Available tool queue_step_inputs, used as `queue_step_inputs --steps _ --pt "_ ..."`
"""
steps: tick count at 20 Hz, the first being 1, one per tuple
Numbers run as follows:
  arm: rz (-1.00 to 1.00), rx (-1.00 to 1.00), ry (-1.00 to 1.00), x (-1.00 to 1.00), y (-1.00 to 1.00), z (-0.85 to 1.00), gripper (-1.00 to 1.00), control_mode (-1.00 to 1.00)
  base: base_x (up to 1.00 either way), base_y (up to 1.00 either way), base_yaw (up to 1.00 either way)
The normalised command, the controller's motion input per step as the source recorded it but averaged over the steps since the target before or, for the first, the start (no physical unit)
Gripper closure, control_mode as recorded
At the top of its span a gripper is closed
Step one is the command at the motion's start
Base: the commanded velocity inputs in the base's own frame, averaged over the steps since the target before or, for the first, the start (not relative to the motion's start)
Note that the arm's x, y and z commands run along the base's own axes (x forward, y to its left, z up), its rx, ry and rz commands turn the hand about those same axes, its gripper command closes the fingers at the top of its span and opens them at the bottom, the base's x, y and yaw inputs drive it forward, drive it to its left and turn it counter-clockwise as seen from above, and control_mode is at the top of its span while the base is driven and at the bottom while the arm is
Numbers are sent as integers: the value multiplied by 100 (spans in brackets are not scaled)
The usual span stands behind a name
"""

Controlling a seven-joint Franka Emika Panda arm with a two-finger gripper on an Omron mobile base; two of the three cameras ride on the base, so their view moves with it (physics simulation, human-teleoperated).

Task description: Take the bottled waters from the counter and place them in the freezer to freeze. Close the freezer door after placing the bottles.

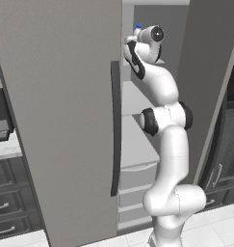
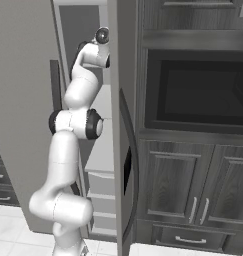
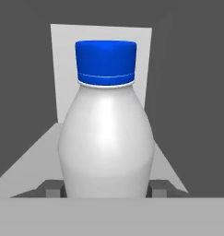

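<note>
Bottle (image 3: 105, 124), pale with a blue cap (image 3: 105, 62), stands upright between the two dark finger tips (image 3: 52, 189) at the 6 o'clock edge of the hand view. One tip sits just beside the bottle's base at 7 o'clock, the other at 5 o'clock. Jaws are set wide around the bottle's lower body; contact with the pads cannot be confirmed from the pictures.

Behind the bottle, a white back panel (image 3: 62, 69) rises at 12 o'clock, and a light-grey shelf (image 3: 35, 161) spreads out at 9 o'clock and 3 o'clock.

In the left base view, the white arm (image 1: 169, 144) rises from 5 o'clock and reaches up into the open freezer (image 1: 137, 101). The bottle's blue cap (image 1: 138, 26) shows at 12 o'clock, just beside the wrist, at an upper shelf. The freezer door (image 2: 124, 150) stands open at 3 o'clock of the arm in the right base view, its dark dispenser panel (image 2: 127, 170) facing the camera. The wider grey door (image 1: 60, 120) with its dark bar handle (image 1: 116, 128) lies at 9 o'clock of the arm.
</note>
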Motion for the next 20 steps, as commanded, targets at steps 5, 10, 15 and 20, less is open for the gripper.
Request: queue_step_inputs --steps 5,10,15,20 --pt "0 0 -1 0 0 -29 100 -100 0 0 0" --pt "0 1 0 0 0 -20 100 -100 0 0 0" --pt "0 2 0 0 0 -15 100 -100 0 0 0" --pt "0 2 0 0 0 -12 -100 -100 0 0 0"
